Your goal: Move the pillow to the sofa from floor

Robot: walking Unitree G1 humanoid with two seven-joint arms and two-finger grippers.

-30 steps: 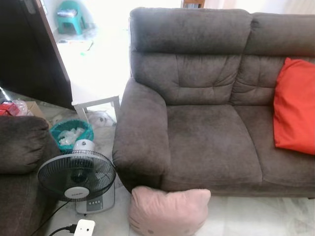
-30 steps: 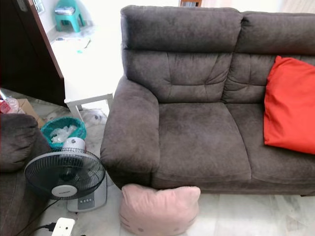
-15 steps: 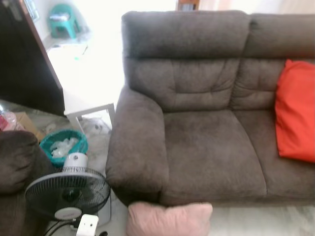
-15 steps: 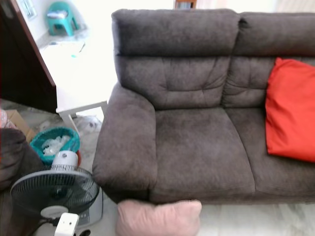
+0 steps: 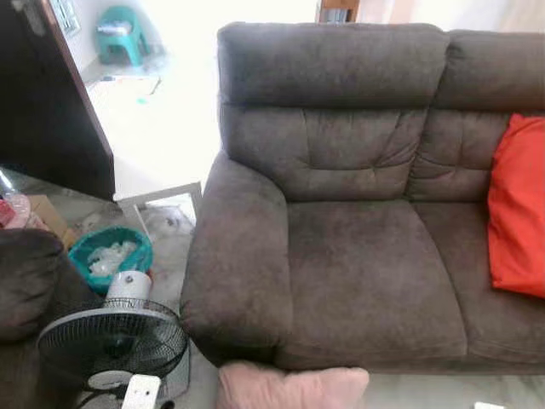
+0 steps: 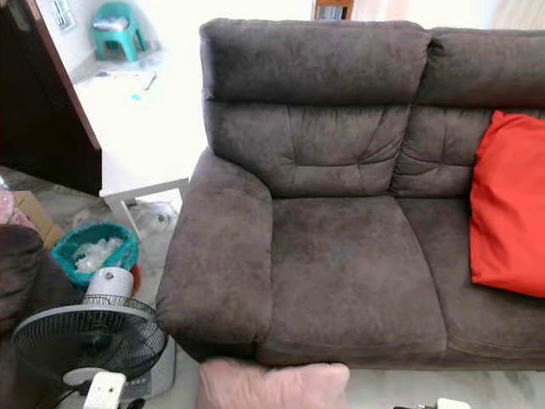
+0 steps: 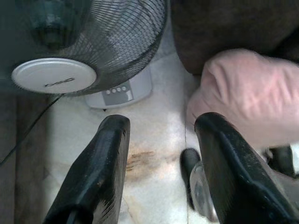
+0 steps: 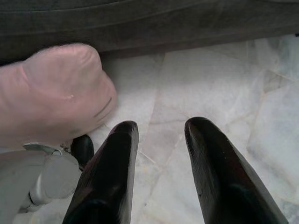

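A pink pillow (image 5: 291, 388) lies on the marble floor against the front of the dark grey sofa (image 5: 358, 256), below its left armrest. The left wrist view has the pillow (image 7: 247, 95) beyond my left gripper (image 7: 161, 128), which hangs open above the floor tiles with nothing between its fingers. My right gripper (image 8: 156, 130) is open too, low over the floor, with the pillow (image 8: 51, 93) off to one side of its fingers. Neither gripper touches the pillow.
An orange cushion (image 5: 518, 204) leans on the sofa's right seat. A black table fan (image 5: 111, 341) stands on the floor left of the pillow, with a teal basket (image 5: 109, 254) behind. A second dark sofa arm (image 5: 30, 281) is at far left.
The view has tilted up and closed in on the sofa, so the pillow and fan have slid toward the bottom edge. Nothing in the scene itself has moved.
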